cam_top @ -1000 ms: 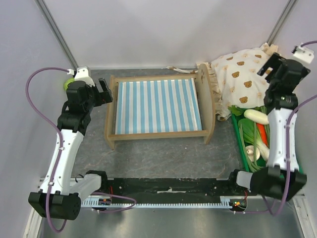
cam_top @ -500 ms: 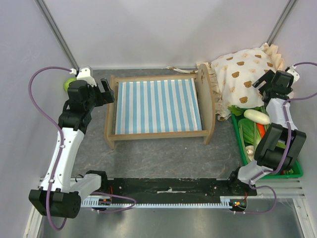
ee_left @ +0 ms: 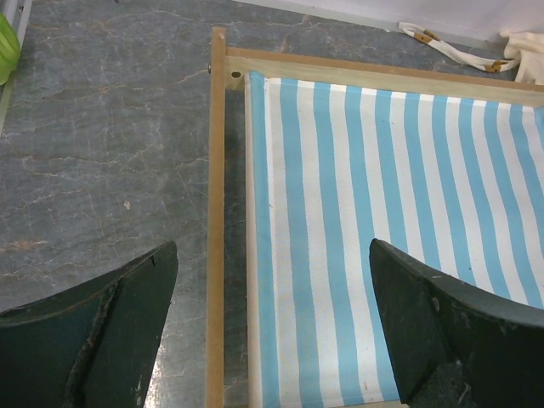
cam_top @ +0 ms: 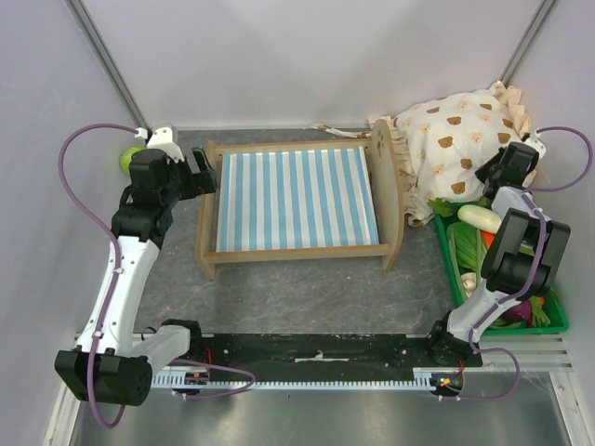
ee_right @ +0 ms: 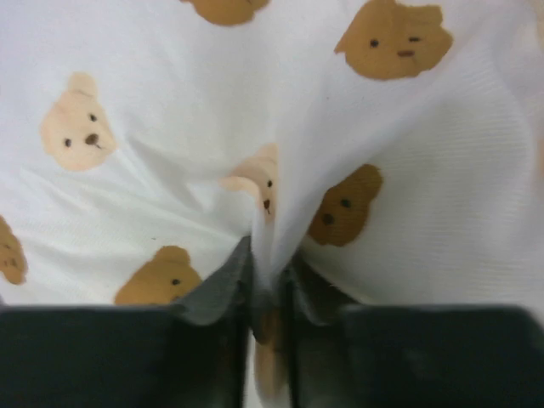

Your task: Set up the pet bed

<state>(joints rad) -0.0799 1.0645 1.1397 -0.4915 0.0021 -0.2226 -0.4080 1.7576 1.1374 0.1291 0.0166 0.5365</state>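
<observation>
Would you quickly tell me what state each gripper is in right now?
Left gripper: open, holding nothing, over the pet bed edge.
Right gripper: shut on a fold of the bear-print cushion.

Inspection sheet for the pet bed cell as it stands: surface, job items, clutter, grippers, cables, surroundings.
Surface: grey marbled tabletop, no spills seen.
Job's things: light-wood pet bed with blue-and-white striped base, upright, nothing on it; cream bear-print cushion heaped at back right, beyond the headboard.
Clutter: green crate of vegetables at right; green ball at back left.
Grippers: left gripper open, jaws astride the bed's end rail; right gripper shut on a fold of the cushion.
Cables: purple cables loop off both arms, clear of the bed.
Surroundings: pale walls with metal corner struts; nothing else seen.
</observation>
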